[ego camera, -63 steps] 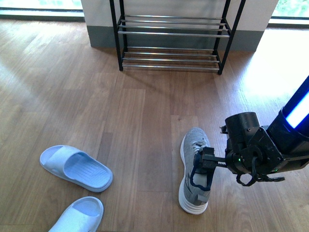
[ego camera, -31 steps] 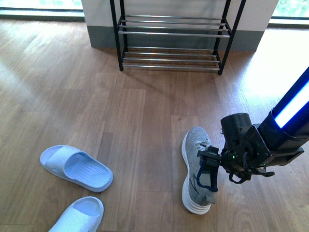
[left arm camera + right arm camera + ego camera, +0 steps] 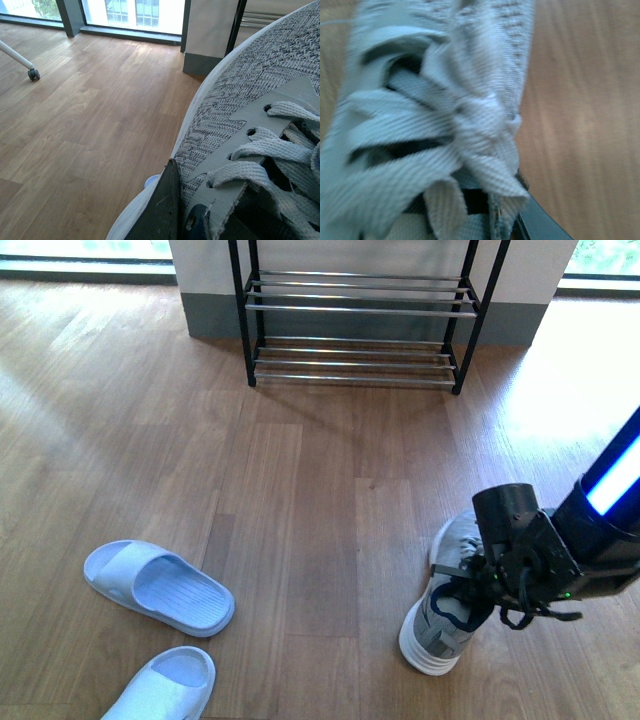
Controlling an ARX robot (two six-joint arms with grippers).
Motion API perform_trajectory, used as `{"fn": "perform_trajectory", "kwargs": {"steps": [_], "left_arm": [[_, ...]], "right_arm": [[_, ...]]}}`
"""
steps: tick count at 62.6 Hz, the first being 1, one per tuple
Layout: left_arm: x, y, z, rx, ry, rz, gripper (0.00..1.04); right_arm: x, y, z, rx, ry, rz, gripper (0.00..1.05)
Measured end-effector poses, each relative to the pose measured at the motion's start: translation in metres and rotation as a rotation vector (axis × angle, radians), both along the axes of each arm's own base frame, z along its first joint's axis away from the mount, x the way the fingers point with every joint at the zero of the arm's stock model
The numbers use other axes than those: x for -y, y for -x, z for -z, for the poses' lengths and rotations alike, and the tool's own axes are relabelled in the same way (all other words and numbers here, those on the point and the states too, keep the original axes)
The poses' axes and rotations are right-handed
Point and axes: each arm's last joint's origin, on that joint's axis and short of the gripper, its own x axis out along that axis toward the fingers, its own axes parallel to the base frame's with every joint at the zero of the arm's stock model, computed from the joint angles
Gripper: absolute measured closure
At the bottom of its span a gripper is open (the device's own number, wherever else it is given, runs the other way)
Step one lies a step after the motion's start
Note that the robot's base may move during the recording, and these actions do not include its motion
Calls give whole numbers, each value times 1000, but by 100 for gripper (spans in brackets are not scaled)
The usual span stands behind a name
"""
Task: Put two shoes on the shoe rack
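Note:
In the front view, one grey sneaker (image 3: 432, 635) with a white sole is at the lower right of the wood floor. My right gripper (image 3: 458, 592) is shut on its collar, and the arm hides its toe. The right wrist view is blurred and filled with that sneaker's laces (image 3: 435, 115), with a dark finger (image 3: 540, 226) beside the tongue. In the left wrist view, my left gripper (image 3: 184, 221) is shut on the other grey sneaker (image 3: 235, 100) by its lace panel. The left arm is out of the front view. The shoe rack (image 3: 355, 312) stands against the far wall.
Two pale blue slippers (image 3: 160, 586) (image 3: 165, 684) lie on the floor at the lower left. A white leg with a caster wheel (image 3: 33, 74) stands near the windows in the left wrist view. The rack's chrome rods (image 3: 260, 18) show behind the held sneaker.
My right gripper has swung to the right and a little nearer with the grey sneaker in it. The sneaker has turned with it. The slippers and rack have not moved.

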Motion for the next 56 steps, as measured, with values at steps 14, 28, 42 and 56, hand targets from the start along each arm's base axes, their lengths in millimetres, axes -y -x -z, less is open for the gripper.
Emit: {"fn": "perform_trajectory", "kwargs": {"steps": [14, 28, 42, 56], "left_arm": [[0, 0, 0, 0, 0, 0, 103], [0, 0, 0, 0, 0, 0, 103], [0, 0, 0, 0, 0, 0, 103], [0, 0, 0, 0, 0, 0, 103]], "right_arm": [[25, 36, -76, 92, 111, -132, 101], [39, 88, -204, 275, 209, -192, 101], [26, 169, -281, 355, 263, -249, 101], [1, 243, -353, 598, 350, -278, 101]]}}
